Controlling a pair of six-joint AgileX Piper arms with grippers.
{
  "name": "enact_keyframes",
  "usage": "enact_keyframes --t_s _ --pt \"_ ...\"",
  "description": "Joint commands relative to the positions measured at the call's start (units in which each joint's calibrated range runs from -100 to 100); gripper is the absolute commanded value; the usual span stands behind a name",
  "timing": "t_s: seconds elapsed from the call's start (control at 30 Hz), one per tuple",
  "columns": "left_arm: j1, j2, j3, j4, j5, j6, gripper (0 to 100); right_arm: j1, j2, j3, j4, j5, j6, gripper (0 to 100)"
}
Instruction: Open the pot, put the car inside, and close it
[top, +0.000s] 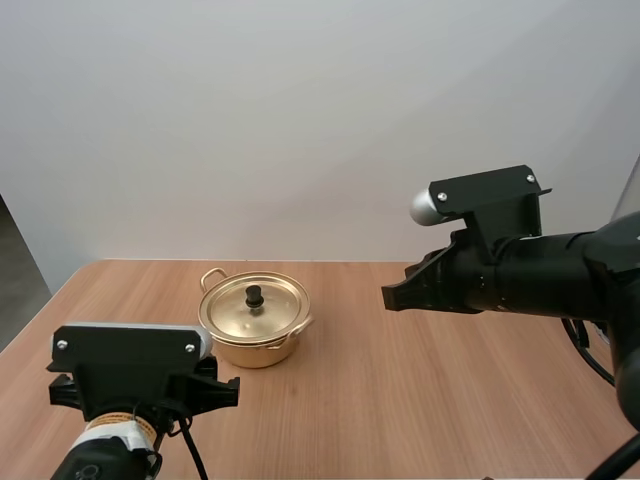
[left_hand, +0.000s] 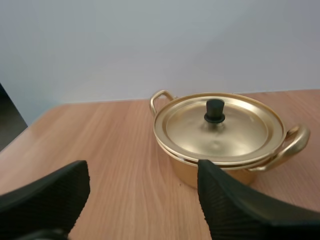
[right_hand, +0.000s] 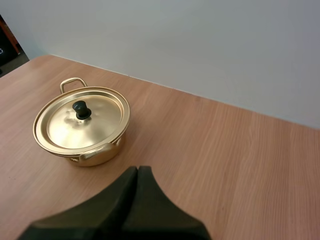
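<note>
1. The left gripper (left_hand: 142, 182) is spread wide. Its two ribbed fingers (left_hand: 50, 195) stand well apart with nothing between them and touch nothing.
2. The right gripper (right_hand: 137, 172) is pressed together into one dark wedge and holds nothing. It hangs in the air, clear of everything.
3. The pot (top: 255, 322) stands upright on the table (top: 430, 400), left of the middle. It is just ahead of the left gripper and well apart from the right one.
4. The lid (left_hand: 217, 131) sits flat on the pot, so the pot is closed. Its black knob (left_hand: 215, 110) stands upright at the centre (neither gripper is touching it).
5. The pot's two loop handles (right_hand: 72, 82) stick out on opposite sides, one towards the far left and one towards the near right.
6. The table is light wood with a plain grain, and bare tabletop surrounds the pot on all sides. Behind it rises a plain pale wall (top: 300, 120).
7. The left arm (top: 115, 445) sits low at the near left edge of the table, its gripper aimed forward at the pot.
8. The right arm (top: 550, 275) comes in from the right, roughly level and raised above the table (higher than the pot's lid). Its closed tip points left towards the pot.
</note>
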Motion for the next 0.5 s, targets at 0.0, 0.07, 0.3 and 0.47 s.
enact_keyframes --t_s 0.0,0.07,0.3,0.47 --pt "0.01 0.0 0.2 -4.3 -0.1 -11.9 99 0.0 0.0 0.1 0.4 0.1 4.1 0" --pt "0.01 0.0 0.2 -4.3 -0.1 -11.9 74 0.0 0.0 0.1 0.4 0.1 5.4 0" --pt "0.01 0.0 0.2 -4.3 0.1 -12.1 0 7.7 -4.3 5.9 -8.4 -40.0 5.8 0" --pt "0.01 0.0 0.2 -4.3 0.1 -12.1 0 14.4 -12.3 22.7 -5.4 -95.6 11.0 0"
